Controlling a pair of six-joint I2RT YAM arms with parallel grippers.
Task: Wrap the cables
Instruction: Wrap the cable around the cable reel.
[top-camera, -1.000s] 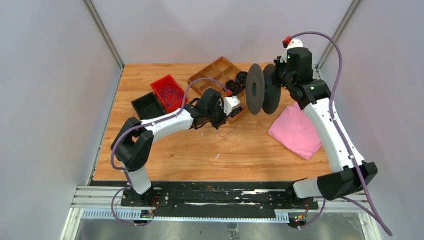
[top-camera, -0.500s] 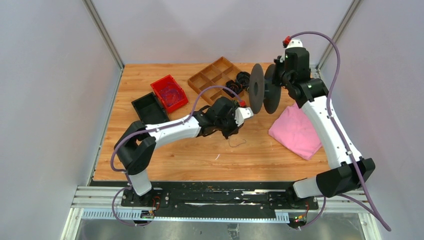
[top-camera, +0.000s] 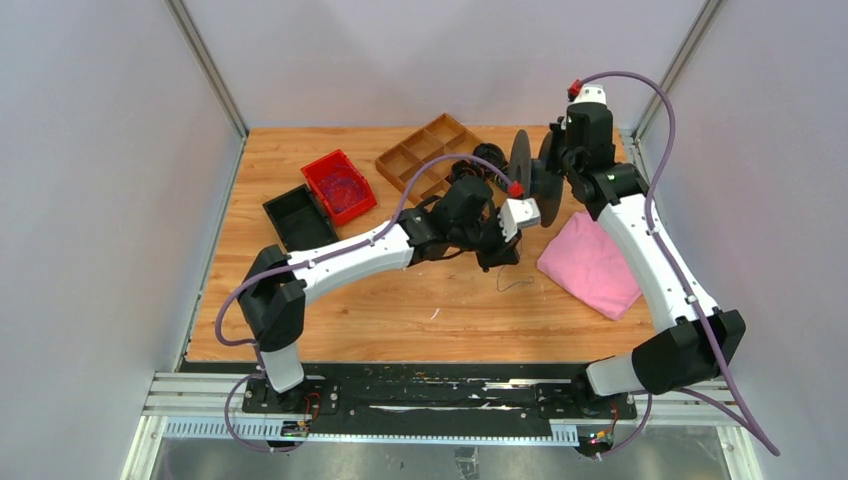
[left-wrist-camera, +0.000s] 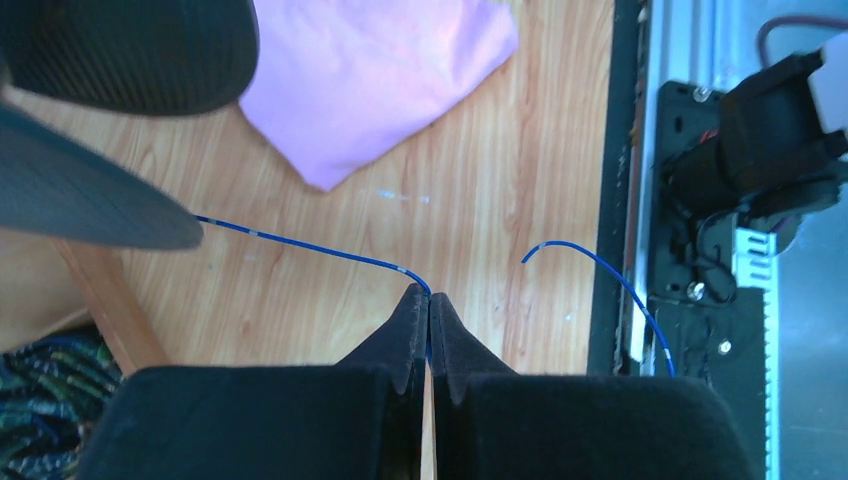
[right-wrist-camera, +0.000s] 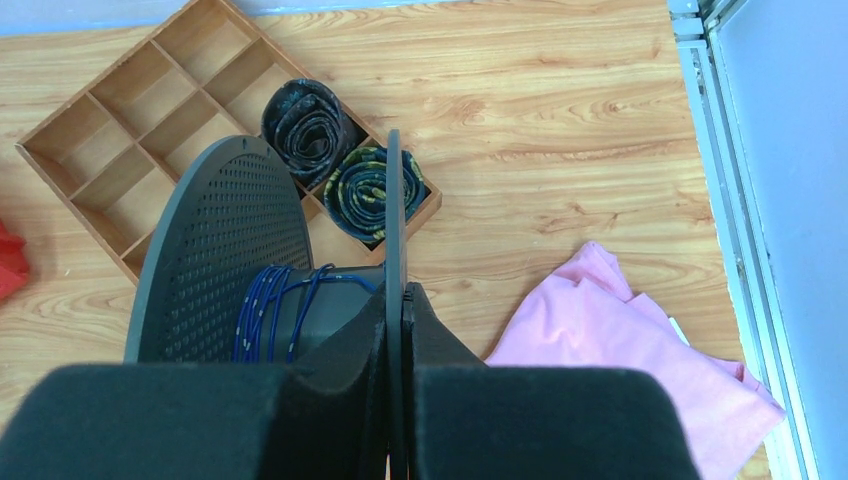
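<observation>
Clamps the right gripper (right-wrist-camera: 397, 295) on one flange of the spool (right-wrist-camera: 220, 230), over a wood-grain tabletop (top-camera: 400, 300) walled by pale grey panels (top-camera: 100, 200). Pinches the left gripper (left-wrist-camera: 428, 300) on a thin blue cable (left-wrist-camera: 310, 248) just beside the spool, wound at its far end round the hub.

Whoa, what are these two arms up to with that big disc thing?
They seem to be winding cable onto a spool. The right claw is shut on one flange of the spool, holding it on edge, with a few blue turns round its core. The left claw pinches the thin blue cable, which runs from its tips toward the spool. Several coiled bundles sit in a wooden tray.
</observation>
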